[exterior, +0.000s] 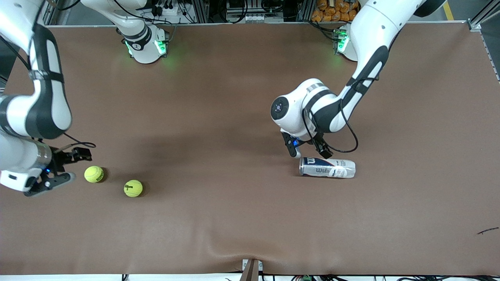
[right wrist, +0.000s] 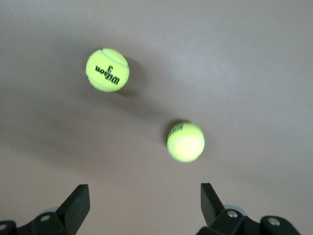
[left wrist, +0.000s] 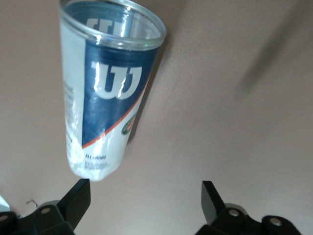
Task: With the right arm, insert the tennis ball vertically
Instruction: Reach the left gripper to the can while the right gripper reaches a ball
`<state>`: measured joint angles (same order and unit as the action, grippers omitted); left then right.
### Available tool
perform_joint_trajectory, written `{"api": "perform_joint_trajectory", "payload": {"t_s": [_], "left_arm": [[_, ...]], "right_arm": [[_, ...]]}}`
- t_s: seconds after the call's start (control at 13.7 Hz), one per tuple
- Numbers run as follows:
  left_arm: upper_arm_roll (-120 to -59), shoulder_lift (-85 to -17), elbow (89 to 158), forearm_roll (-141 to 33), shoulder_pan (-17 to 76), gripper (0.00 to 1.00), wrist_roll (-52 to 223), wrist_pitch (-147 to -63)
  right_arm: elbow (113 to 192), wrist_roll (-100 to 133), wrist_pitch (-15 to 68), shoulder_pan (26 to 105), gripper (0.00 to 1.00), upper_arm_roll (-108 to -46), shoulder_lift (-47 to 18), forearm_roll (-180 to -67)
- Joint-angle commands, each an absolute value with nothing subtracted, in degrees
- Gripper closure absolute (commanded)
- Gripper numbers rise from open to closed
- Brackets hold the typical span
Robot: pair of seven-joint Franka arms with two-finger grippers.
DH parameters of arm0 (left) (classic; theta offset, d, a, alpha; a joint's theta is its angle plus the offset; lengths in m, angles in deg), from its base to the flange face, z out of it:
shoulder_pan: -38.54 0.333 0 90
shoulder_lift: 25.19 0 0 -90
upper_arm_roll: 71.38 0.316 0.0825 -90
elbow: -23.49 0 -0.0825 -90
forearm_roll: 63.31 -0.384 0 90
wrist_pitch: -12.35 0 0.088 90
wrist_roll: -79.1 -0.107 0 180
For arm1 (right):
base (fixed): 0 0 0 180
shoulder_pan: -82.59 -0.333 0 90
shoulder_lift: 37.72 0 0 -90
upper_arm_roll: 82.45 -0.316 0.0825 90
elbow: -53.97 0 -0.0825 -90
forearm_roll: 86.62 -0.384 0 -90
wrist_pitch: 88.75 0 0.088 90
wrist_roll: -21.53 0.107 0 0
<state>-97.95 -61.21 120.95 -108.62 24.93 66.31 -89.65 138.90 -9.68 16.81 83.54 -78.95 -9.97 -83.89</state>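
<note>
Two yellow-green tennis balls lie on the brown table near the right arm's end: one (exterior: 94, 174) (right wrist: 186, 142) just off my right gripper, the other (exterior: 133, 188) (right wrist: 107, 69) a little nearer the front camera. My right gripper (exterior: 80, 166) (right wrist: 145, 196) hovers high beside the first ball, open, with nothing between its fingers. A clear tennis ball can (exterior: 327, 168) (left wrist: 107, 98) with a blue and white label lies on its side toward the left arm's end. My left gripper (exterior: 309, 153) (left wrist: 145, 193) hangs open just above the can, not touching it.
The brown mat (exterior: 234, 218) bulges slightly at its front edge. A small dark scrap (exterior: 487, 230) lies near the left arm's end, close to the front camera. Both arm bases (exterior: 146, 45) stand along the table's back edge.
</note>
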Motion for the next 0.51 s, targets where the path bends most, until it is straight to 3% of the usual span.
{"api": "perform_joint_trajectory", "payload": {"t_s": [0.0, 0.15, 0.44], "left_arm": [[-98.27, -63.15, 120.0, -109.89, 28.25, 0.0, 59.53, -93.63], [-98.27, -63.59, 119.91, -109.89, 29.83, 0.0, 54.51, -96.44], [-98.09, -64.91, 119.73, -109.98, 30.63, 0.0, 50.8, -99.7]], "right_arm": [[136.67, -13.72, 19.34, 83.03, 0.0, -79.46, -6.36, -85.46], [136.41, -14.33, 19.87, 81.37, 0.0, -80.51, -3.2, -88.63], [135.79, -19.4, 29.7, 77.58, 0.0, -81.05, 1.38, -88.99]]}}
